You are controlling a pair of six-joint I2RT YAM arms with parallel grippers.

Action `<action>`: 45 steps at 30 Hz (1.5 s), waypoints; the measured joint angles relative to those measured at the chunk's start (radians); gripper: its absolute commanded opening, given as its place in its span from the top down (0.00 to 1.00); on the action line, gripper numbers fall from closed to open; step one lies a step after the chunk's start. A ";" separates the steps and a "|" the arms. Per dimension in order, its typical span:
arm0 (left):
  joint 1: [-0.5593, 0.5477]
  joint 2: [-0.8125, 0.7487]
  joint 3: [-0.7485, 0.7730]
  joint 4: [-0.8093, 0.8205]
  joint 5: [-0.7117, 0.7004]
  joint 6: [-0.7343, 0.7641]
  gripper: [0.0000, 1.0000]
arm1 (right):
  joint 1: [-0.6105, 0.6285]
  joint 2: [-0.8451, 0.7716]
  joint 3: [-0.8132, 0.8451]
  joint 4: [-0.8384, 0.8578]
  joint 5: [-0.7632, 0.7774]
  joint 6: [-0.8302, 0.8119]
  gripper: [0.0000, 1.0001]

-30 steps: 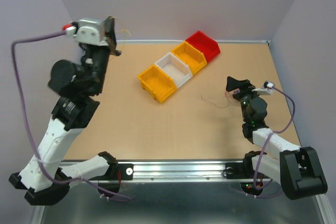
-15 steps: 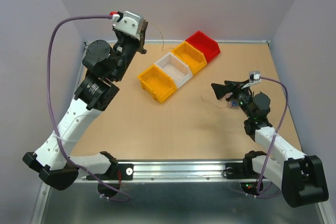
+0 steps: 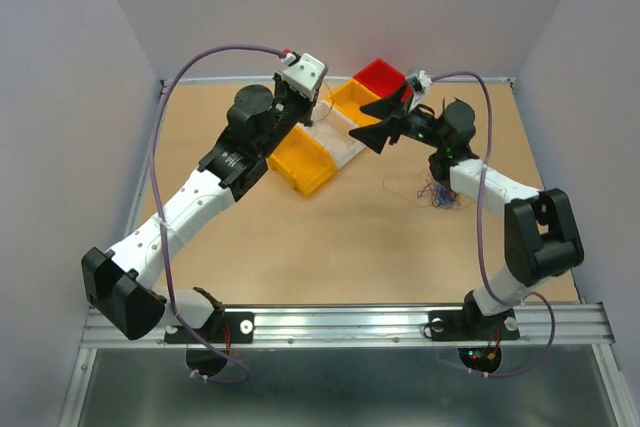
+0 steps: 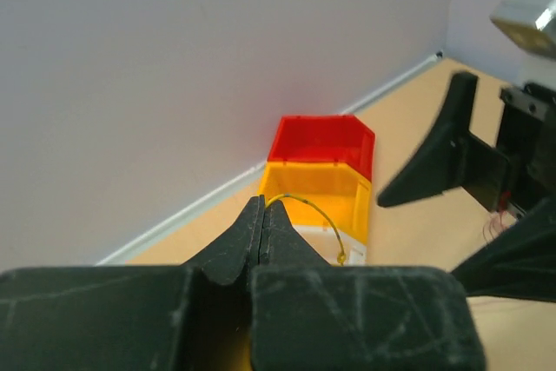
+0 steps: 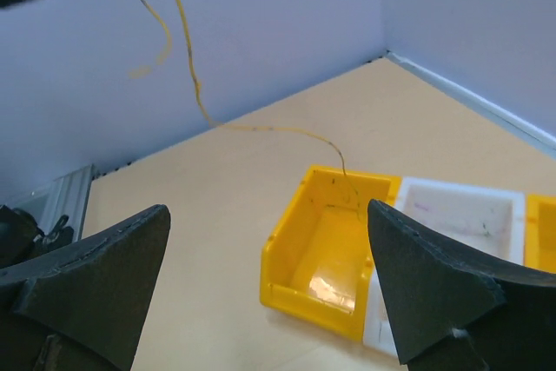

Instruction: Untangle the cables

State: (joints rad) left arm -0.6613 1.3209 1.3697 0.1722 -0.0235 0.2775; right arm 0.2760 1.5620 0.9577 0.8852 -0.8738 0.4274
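Observation:
My left gripper (image 3: 317, 99) hangs above the row of bins, shut on a thin yellow wire (image 4: 318, 214). From the right wrist, that yellow wire (image 5: 187, 58) dangles down, and its lower end reaches the near yellow bin (image 5: 326, 245). My right gripper (image 3: 380, 122) is raised beside the left one and open, with nothing between its fingers (image 5: 95, 275). The other cables (image 3: 440, 193) lie as a small wad of purple and dark wires on the table under the right arm.
Four bins stand in a diagonal row: near yellow bin (image 3: 300, 159), white bin (image 3: 336, 133), orange-yellow bin (image 3: 357, 102), red bin (image 3: 386, 77). Walls close the table on three sides. Both grippers hang close together over the bins.
The left arm swung from the far left corner to above the bins, carrying the yellow wire. The right arm lifted from beside the wad and moved left to the bins, still open.

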 measured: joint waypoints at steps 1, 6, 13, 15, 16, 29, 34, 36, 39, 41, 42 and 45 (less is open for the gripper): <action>0.001 -0.004 -0.037 0.024 0.002 -0.004 1.00 | 0.013 0.032 0.035 0.003 -0.020 -0.005 0.00; 0.008 -0.065 -0.280 0.156 -0.010 -0.090 1.00 | 0.082 0.157 0.109 0.012 -0.098 -0.064 0.01; 0.037 -0.127 -0.349 0.230 -0.038 -0.182 1.00 | 0.164 0.272 0.109 -0.025 -0.064 -0.167 0.03; 0.053 -0.150 -0.349 0.245 -0.042 -0.201 1.00 | 0.187 0.275 0.109 -0.031 -0.023 -0.203 0.03; 0.059 -0.161 -0.350 0.253 -0.044 -0.209 1.00 | 0.190 0.275 0.109 -0.031 -0.013 -0.212 0.03; 0.096 -0.114 -0.364 0.296 -0.052 -0.257 1.00 | 0.242 0.412 0.214 -0.032 0.277 -0.270 0.14; 0.103 0.068 -0.226 0.265 -0.048 -0.256 1.00 | 0.234 0.383 0.161 0.007 0.413 -0.228 0.16; 0.114 0.169 -0.148 0.240 -0.036 -0.255 1.00 | 0.211 0.326 0.072 0.031 0.452 -0.180 0.18; 0.132 0.278 -0.072 0.204 -0.023 -0.252 1.00 | 0.145 0.258 -0.024 0.081 0.501 -0.101 0.18; 0.143 0.378 0.011 0.167 -0.017 -0.244 1.00 | 0.105 0.225 -0.069 0.106 0.534 -0.069 0.18; 0.147 0.408 0.040 0.146 -0.016 -0.238 1.00 | 0.084 0.211 -0.089 0.117 0.562 -0.055 0.18; 0.165 0.567 0.213 0.064 -0.014 -0.218 1.00 | 0.068 0.182 -0.128 0.132 0.608 -0.028 0.18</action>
State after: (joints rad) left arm -0.4961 1.8877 1.5826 0.2363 -0.0372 0.0597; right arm 0.3435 1.7443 0.8295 1.0168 -0.2661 0.3996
